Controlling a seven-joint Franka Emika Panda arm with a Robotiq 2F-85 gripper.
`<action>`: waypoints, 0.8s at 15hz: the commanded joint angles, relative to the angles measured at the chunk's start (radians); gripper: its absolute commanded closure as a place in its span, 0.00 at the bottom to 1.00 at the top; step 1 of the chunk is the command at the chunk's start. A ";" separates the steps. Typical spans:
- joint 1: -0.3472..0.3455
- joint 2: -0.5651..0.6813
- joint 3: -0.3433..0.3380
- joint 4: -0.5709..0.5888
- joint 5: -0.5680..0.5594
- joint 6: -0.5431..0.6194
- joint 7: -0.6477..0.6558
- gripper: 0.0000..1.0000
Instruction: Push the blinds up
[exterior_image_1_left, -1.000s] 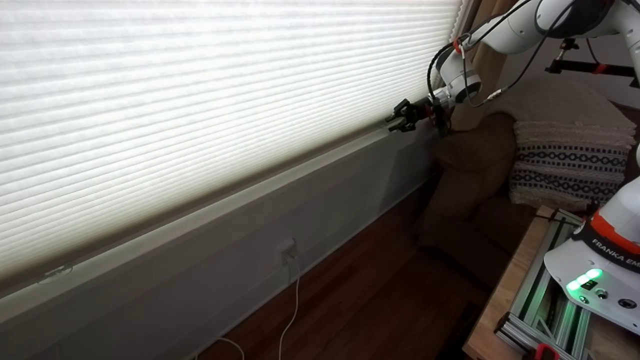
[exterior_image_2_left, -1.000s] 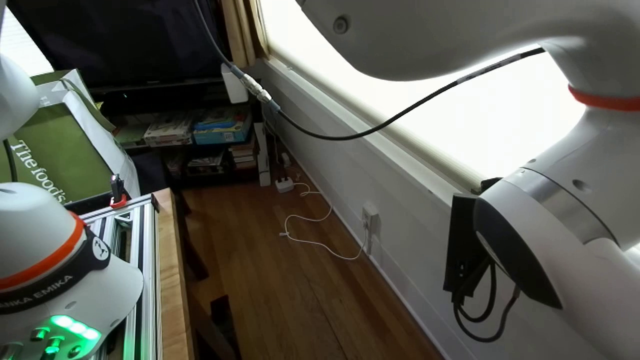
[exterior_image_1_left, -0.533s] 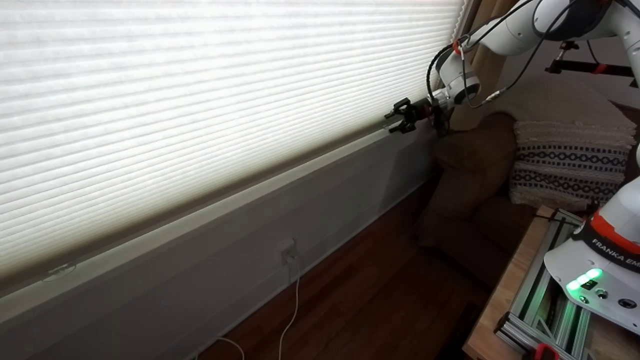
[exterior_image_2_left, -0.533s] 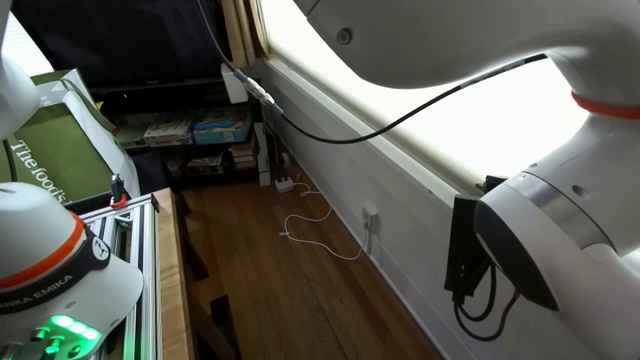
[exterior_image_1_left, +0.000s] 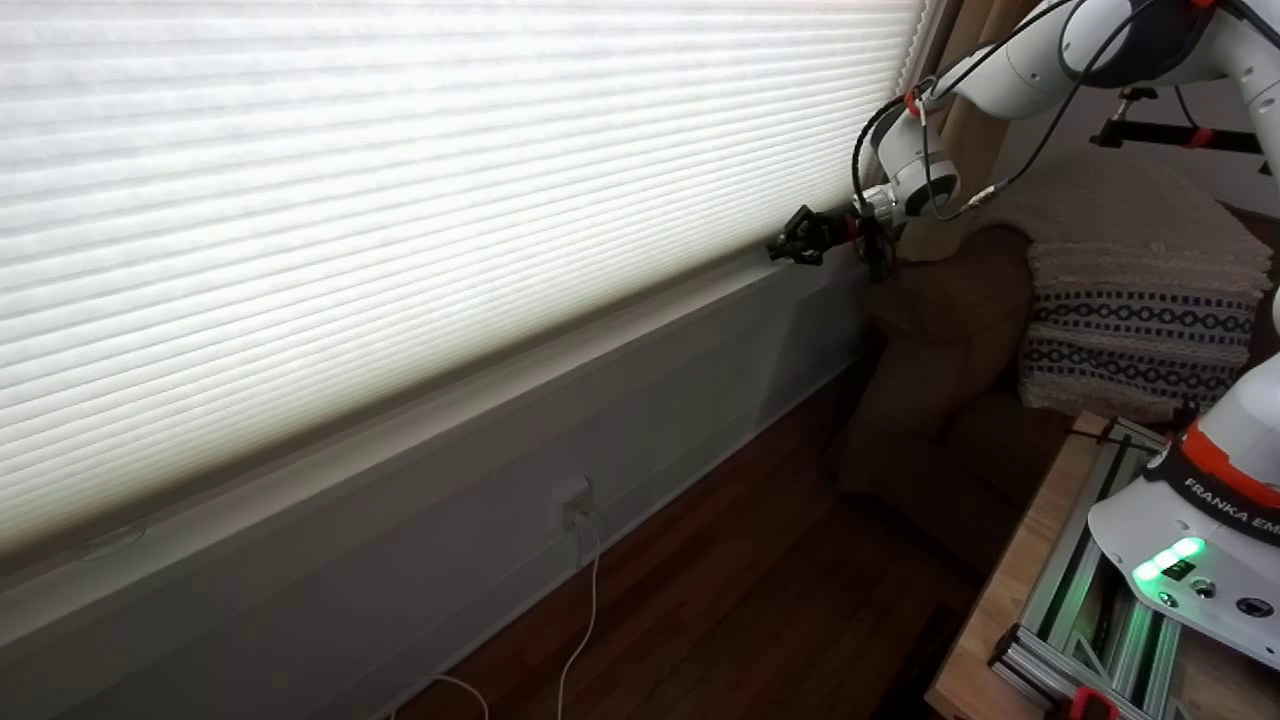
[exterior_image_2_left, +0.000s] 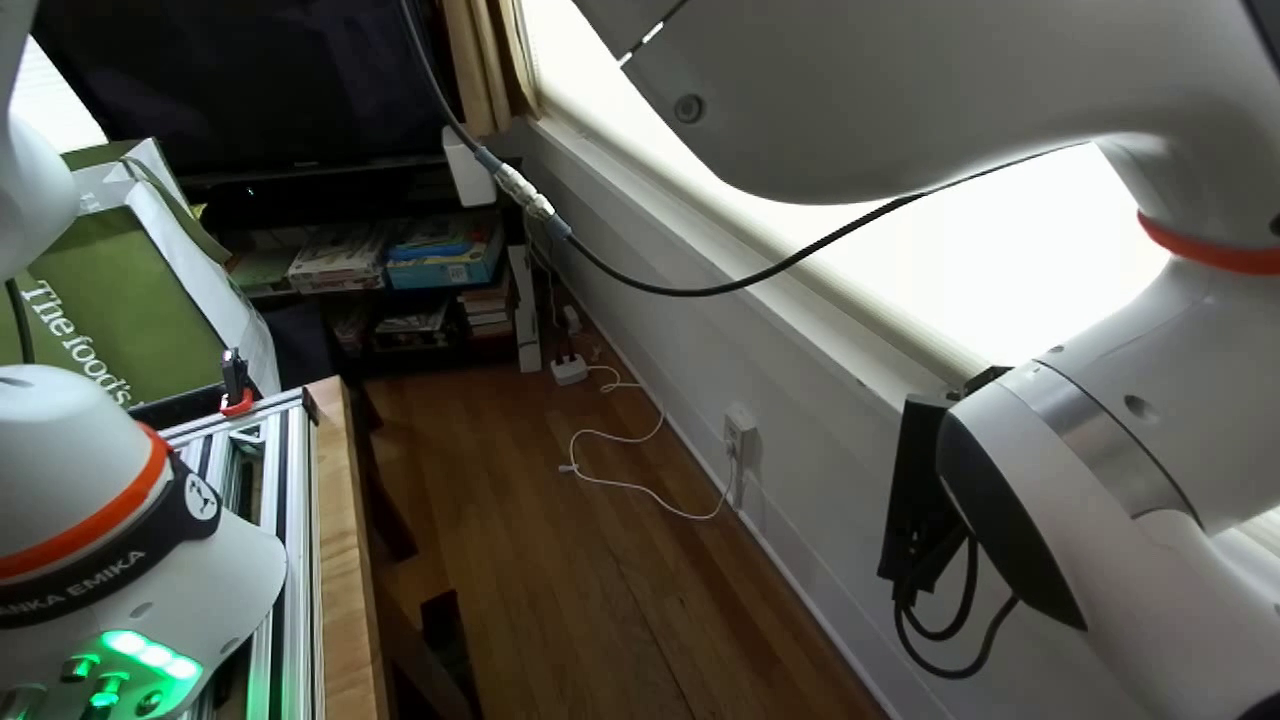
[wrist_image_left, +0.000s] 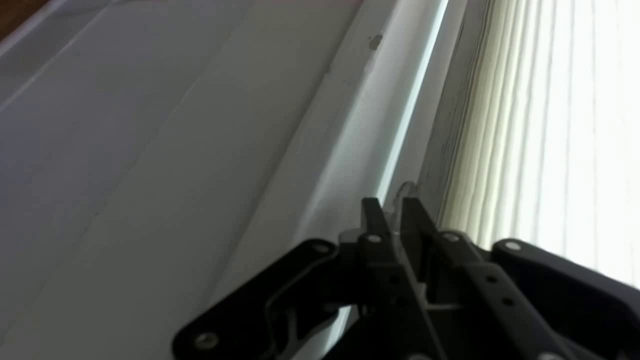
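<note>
Right down at the lower edge of the cellular shade (exterior_image_1_left: 400, 200), and the jaws are on the clear tab (wrist_image_left: 407, 190)! They stand nearly together, just a slim gap between the black fingertips (wrist_image_left: 371, 215), and the tab sits held in that gap. The shade itself spans the wall in off-white pleats, hanging almost to the white window sill (exterior_image_1_left: 480, 393); whether its edge touches the sill, I can't tell. Up close in the wrist view, the lowest folds pack tight and turn cream, the sill slanting alongside with a small dark mark (wrist_image_left: 375, 41) on it.

The white arm (exterior_image_1_left: 1020, 80) reaches in low, and in an exterior view its bulk covers much of the bright shade, a black cable (exterior_image_2_left: 700, 292) bowing below. Under the sill, a white cord (exterior_image_1_left: 594, 610) hangs from the outlet (exterior_image_1_left: 577, 503). Over by the tan curtain (exterior_image_2_left: 483, 70), there's a dark television (exterior_image_2_left: 240, 90), with a blue box (exterior_image_2_left: 445, 270) shelved beneath. A green-and-white bag (exterior_image_2_left: 120, 300) stands beyond the robot's base (exterior_image_2_left: 60, 450), which sits on the wooden table (exterior_image_2_left: 345, 560), green lights (exterior_image_2_left: 155, 655) aglow. And a patterned throw (exterior_image_1_left: 1145, 330) drapes the brown upholstered seat (exterior_image_1_left: 950, 300).
</note>
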 joint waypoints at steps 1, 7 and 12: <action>-0.009 0.015 -0.007 0.008 0.035 -0.050 0.014 1.00; -0.029 -0.008 -0.011 -0.004 0.091 -0.156 0.079 0.99; -0.048 -0.042 -0.016 -0.030 0.136 -0.257 0.126 0.99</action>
